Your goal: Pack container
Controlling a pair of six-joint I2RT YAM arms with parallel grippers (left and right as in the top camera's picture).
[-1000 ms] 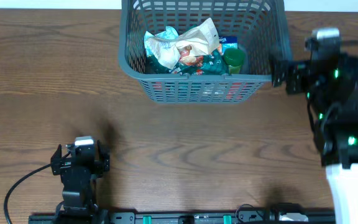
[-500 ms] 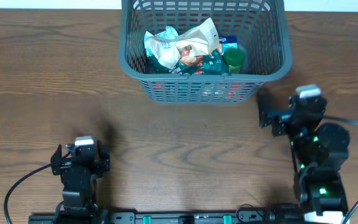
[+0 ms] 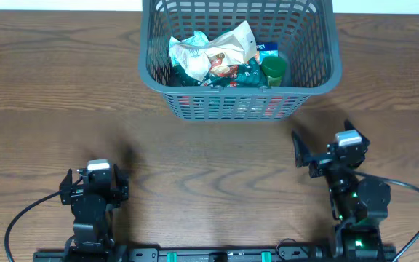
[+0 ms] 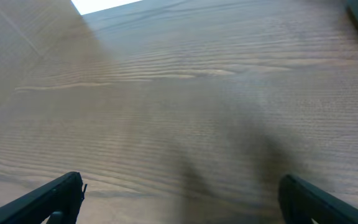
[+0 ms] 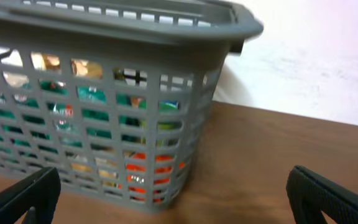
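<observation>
The container (image 3: 151, 69), a dark grey slotted basket, stands at the far middle of the table. Inside it lie a crumpled white packet (image 3: 195, 54), a dark green packet (image 3: 238, 75) and a green round lid (image 3: 273, 70). My right gripper (image 3: 323, 142) is open and empty, in front of the basket's near right corner and pointing at it. In the right wrist view the container (image 5: 104, 28) fills the left, with packets showing through its slots, and my right gripper (image 5: 173, 180) holds nothing. My left gripper (image 3: 94, 180) rests open at the near left; in the left wrist view my left gripper (image 4: 180, 190) has only bare wood before it.
The brown wooden table (image 3: 49, 87) runs left and right of the basket. A white wall (image 5: 316, 56) stands behind the table. A black cable (image 3: 28, 215) loops beside the left arm's base.
My right arm has pulled back from beside the basket's right wall toward the table's near edge and dropped low, jaws still open. The left arm has not moved.
</observation>
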